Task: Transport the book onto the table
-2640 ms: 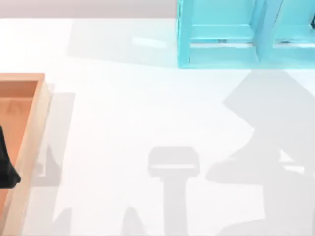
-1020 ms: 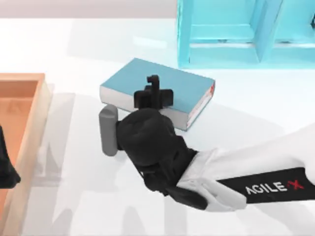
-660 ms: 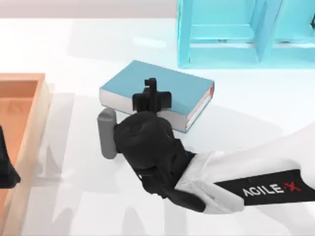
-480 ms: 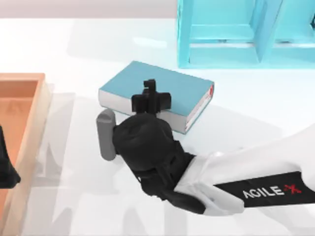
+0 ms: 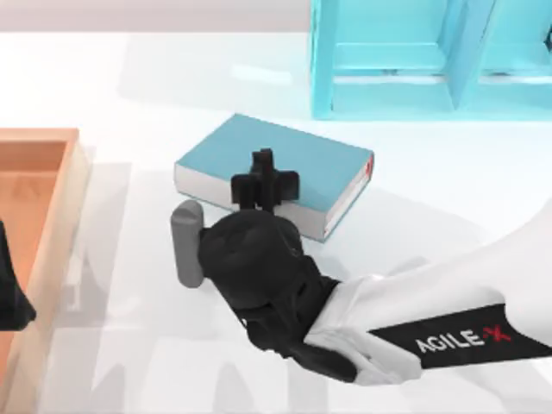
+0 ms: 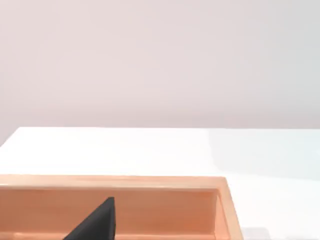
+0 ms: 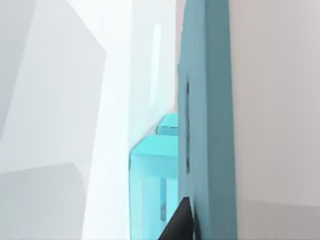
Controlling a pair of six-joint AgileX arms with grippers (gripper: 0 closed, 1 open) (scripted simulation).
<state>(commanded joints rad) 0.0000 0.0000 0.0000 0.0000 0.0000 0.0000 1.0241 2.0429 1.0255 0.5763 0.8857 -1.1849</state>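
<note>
The book (image 5: 302, 159), teal-blue with white page edges and a small red mark at one corner, lies flat and slightly skewed over the middle of the white table (image 5: 172, 78). My right gripper (image 5: 264, 177) is shut on its near long edge, one black finger lying across the cover. Whether the book touches the table I cannot tell. Up close in the right wrist view, the book's cover (image 7: 207, 100) is a teal slab beside a black fingertip (image 7: 180, 225). My left gripper (image 5: 10, 297) is parked over the tray at the far left.
A bright turquoise shelf unit (image 5: 388, 60) stands at the back right, behind the book, and appears again past the cover (image 7: 150, 170). An orange-brown wooden tray (image 5: 52, 172) with a raised rim sits at the left edge; its rim (image 6: 150, 182) crosses the left wrist view.
The right arm came in from the right with the book. Over the last second, book and gripper slid slightly toward the table's near edge. The left arm stayed still.
</note>
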